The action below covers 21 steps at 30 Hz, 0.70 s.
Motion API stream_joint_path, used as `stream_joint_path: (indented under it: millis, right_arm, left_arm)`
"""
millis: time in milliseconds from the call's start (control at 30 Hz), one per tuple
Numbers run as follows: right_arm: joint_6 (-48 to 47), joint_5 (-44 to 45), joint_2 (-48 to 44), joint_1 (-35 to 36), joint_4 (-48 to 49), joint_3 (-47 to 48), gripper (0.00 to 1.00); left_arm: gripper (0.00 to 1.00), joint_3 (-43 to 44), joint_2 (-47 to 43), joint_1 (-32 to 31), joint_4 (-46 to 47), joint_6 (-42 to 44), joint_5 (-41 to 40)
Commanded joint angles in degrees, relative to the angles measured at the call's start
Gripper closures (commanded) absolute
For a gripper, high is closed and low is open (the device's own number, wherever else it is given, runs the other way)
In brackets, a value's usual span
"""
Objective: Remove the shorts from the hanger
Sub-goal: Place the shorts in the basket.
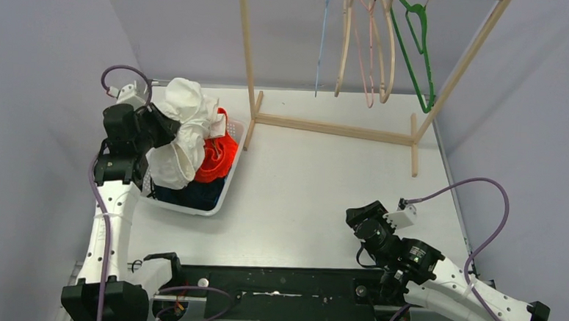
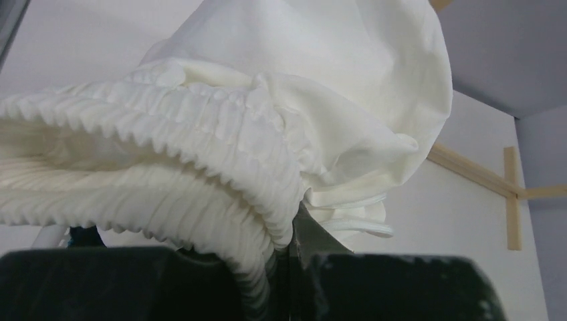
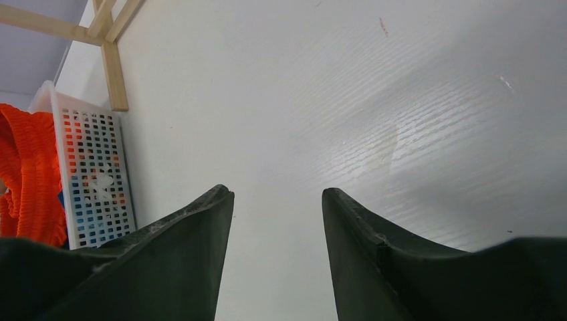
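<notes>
As the left gripper (image 2: 286,257) clamps the white shorts (image 2: 301,87), they hang directly over the basket (image 3: 93,180). The right gripper (image 3: 277,214) sits far off, jaws apart.

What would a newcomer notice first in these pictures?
A bundle of white shorts, pinched in the left gripper over the basket at far left, where orange shorts lie. Behind, bare hangers dangle from the wooden rack, while the right gripper sits open over the table.
</notes>
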Motion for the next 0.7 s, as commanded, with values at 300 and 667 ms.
stream_joint_path:
  millis: [300,667]
  right_arm:
    - [2.8,3.3,-2.6,0.4,-2.2,-0.9,0.47]
    - [3.3,5.6,-4.5,0.5,-7.5,1.4,0.47]
  left_arm:
    - [0.88,-29.3,0.0,0.8,19.6,-10.0,5.4]
    - [0.42,-12.1,-6.1,0.8,1.4,-6.2,-10.1]
